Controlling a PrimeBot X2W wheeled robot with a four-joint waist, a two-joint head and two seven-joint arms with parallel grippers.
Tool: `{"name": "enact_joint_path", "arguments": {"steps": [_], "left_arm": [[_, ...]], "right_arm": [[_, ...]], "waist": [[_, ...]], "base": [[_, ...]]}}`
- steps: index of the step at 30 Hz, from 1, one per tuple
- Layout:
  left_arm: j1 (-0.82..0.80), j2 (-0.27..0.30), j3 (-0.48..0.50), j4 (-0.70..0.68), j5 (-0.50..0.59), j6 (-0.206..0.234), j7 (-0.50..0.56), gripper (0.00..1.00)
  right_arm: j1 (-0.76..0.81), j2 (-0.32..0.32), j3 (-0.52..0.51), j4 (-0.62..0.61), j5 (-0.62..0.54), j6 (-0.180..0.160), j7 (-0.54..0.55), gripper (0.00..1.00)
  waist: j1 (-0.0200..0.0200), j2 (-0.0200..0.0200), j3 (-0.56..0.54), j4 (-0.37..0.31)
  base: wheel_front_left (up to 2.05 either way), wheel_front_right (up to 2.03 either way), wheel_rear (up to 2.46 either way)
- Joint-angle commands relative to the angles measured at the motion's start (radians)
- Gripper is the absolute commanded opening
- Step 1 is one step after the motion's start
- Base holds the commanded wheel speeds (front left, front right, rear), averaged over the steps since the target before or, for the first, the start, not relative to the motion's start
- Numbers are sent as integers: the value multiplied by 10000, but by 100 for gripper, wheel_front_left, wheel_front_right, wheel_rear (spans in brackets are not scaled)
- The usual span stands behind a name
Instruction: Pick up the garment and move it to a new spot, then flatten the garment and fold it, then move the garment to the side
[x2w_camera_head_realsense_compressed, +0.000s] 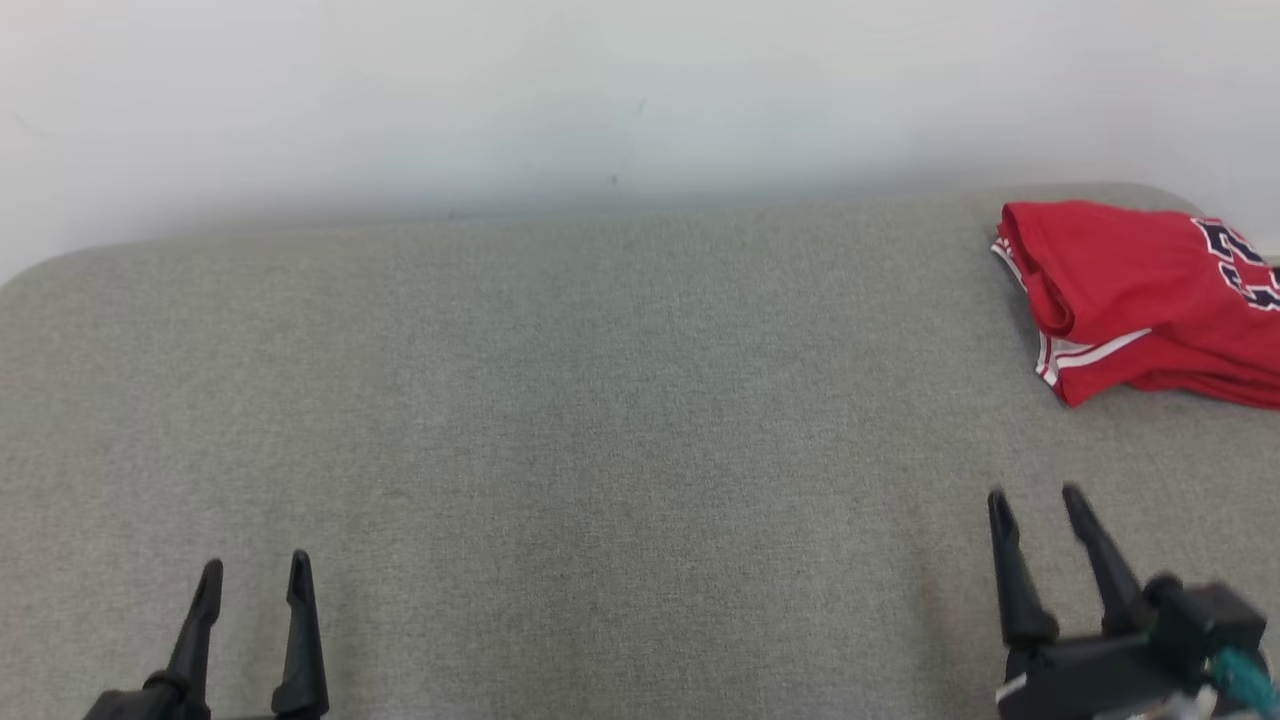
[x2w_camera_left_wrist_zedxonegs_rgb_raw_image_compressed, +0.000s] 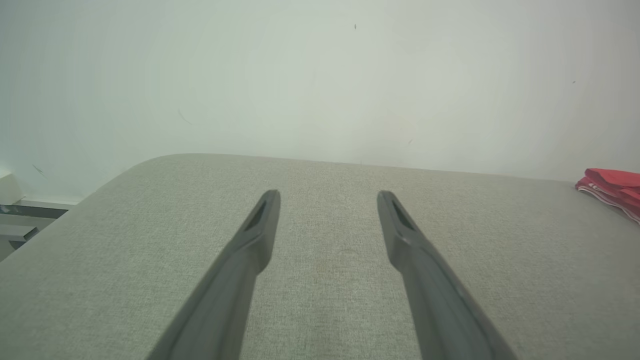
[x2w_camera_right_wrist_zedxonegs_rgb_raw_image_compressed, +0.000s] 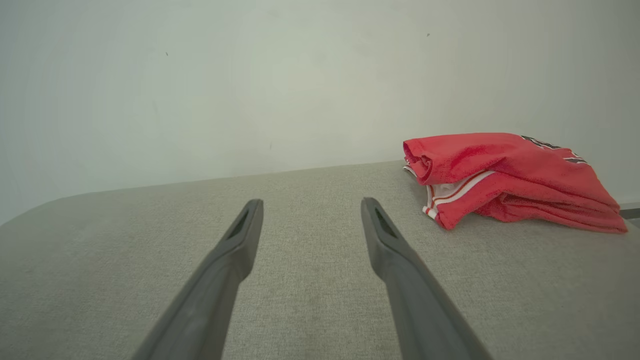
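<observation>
**A:** What does the head view give?

**B:** The left gripper (x2w_camera_head_realsense_compressed: 256, 562) sits at the lower left and the right gripper (x2w_camera_head_realsense_compressed: 1035, 495) at the lower right. Both are over the grey, fabric-covered tabletop (x2w_camera_head_realsense_compressed: 600, 400), each with its fingers apart and gripping nothing. The garment (x2w_camera_head_realsense_compressed: 1130, 280), a red jersey with white trim and dark lettering, lies bunched at the tabletop's far right corner by the pale wall (x2w_camera_head_realsense_compressed: 600, 100). It is beyond the right gripper and well apart from the left.

**A:** And the left wrist view?

**B:** The left gripper (x2w_camera_left_wrist_zedxonegs_rgb_raw_image_compressed: 327, 195) has its fingers spread wide above the grey cloth. The garment (x2w_camera_left_wrist_zedxonegs_rgb_raw_image_compressed: 612, 190) peeks in at the right edge, well apart.

**A:** The right wrist view?

**B:** The right gripper (x2w_camera_right_wrist_zedxonegs_rgb_raw_image_compressed: 311, 202) also has its fingers apart, closed on nothing. The garment (x2w_camera_right_wrist_zedxonegs_rgb_raw_image_compressed: 500, 175) lies ahead and to the right in a loose folded heap, not touching them.
</observation>
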Motion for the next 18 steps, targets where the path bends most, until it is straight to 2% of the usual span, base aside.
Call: {"name": "enact_joint_path", "arguments": {"steps": [1,9,18], "left_arm": [[184,-3,6,59,-95,-2,-2,100],[553,-4,-7,494,-30,14,-2,100],[540,-3,-56,702,38,-33,-2,100]], "right_arm": [[234,103,-68,-74,-71,-28,-7,100],[1254,883,-115,-245,-219,-29,-6,100],[1200,1074,183,-128,-502,-29,-7,100]], "waist": [[2,1,-224,117],[2,1,-734,149],[2,1,-974,249]], "base": [[0,0,0],[0,0,0],[0,0,0]]}}
